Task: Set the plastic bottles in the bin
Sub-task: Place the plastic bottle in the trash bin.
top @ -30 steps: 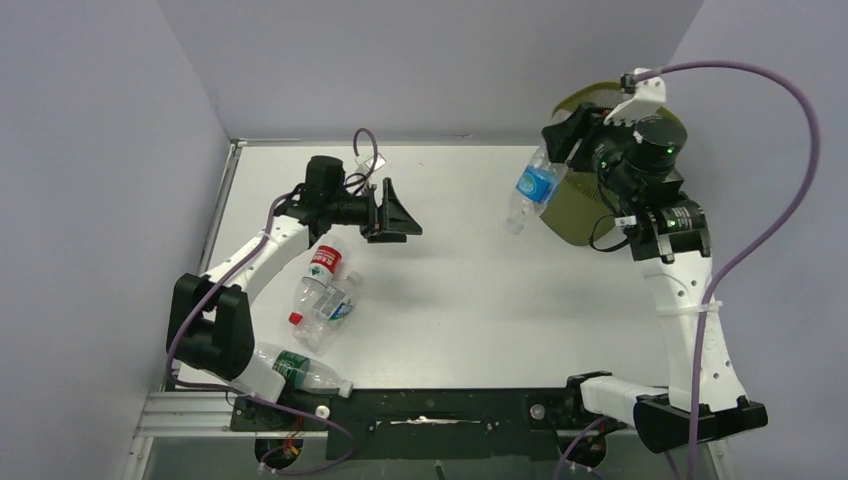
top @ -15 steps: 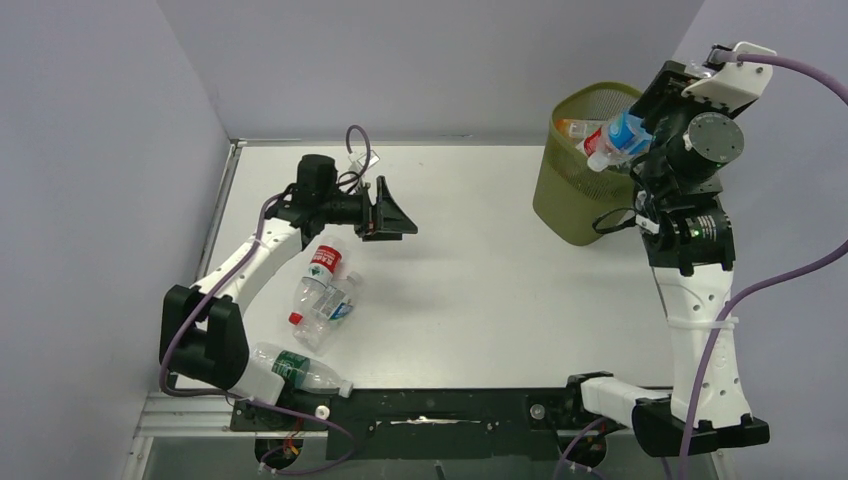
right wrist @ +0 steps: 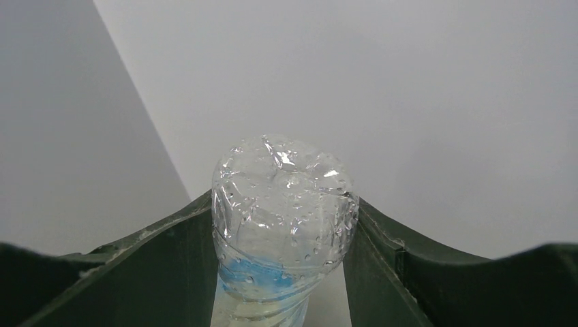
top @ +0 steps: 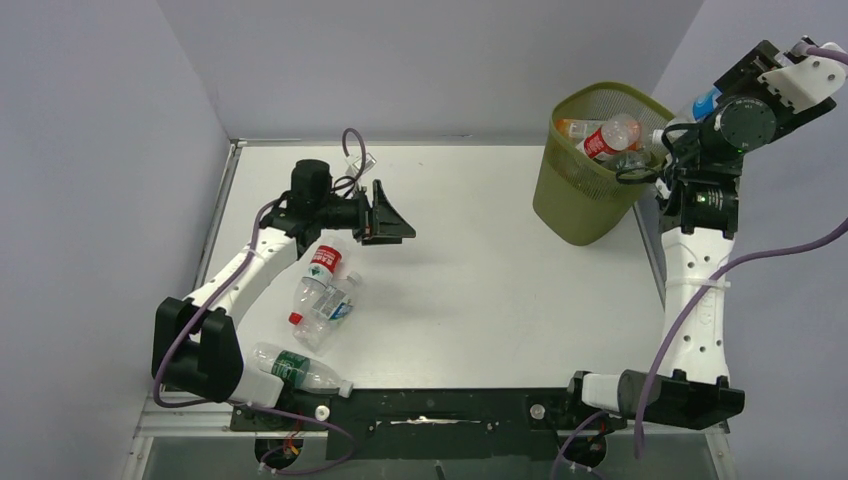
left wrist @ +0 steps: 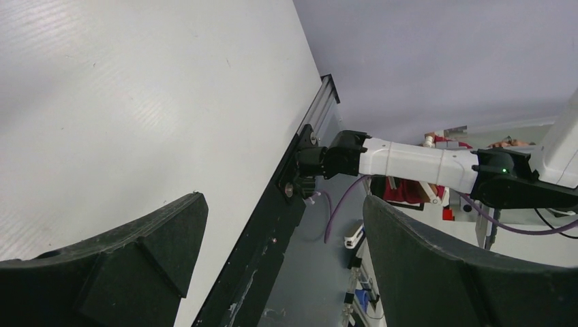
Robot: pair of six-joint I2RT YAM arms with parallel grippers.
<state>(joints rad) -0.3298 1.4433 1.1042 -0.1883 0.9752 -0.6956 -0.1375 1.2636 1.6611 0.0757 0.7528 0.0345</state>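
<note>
Grey walls close round a white desk (top: pixel 480 290), where the bin (top: pixel 562 215) stands at the far right corner with several bottles (top: pixel 605 140) already lying in it. The right pincer (right wrist: pixel 283 235) is raised high beside the bin and clenched on a blue-label bottle (right wrist: pixel 283 197). Its fingers (right wrist: pixel 170 255) press both flanks, and the bottle's long axis runs roughly across them, rounded end outward against the bare wall.

From above, the blue label, clear neck and white cap of that bottle (top: pixel 704 101) show past the arm. It appears to sit just outside the bin's right rim, though its height makes this hard to tell. The mouth lies to the left of the pincer and below it, so the drop probably depends on getting the bottle over the opening before the grip lets go.

Across the desk, the left pincer (top: pixel 392 215) hangs released, jaws wide with nothing between them. It is far the nearer arm to the three bottles left out: a red-label bottle (top: pixel 322 262) just below it, a clear bottle (top: pixel 338 308) touching that one, and a green-label bottle (top: pixel 298 368) by the left arm's base.
</note>
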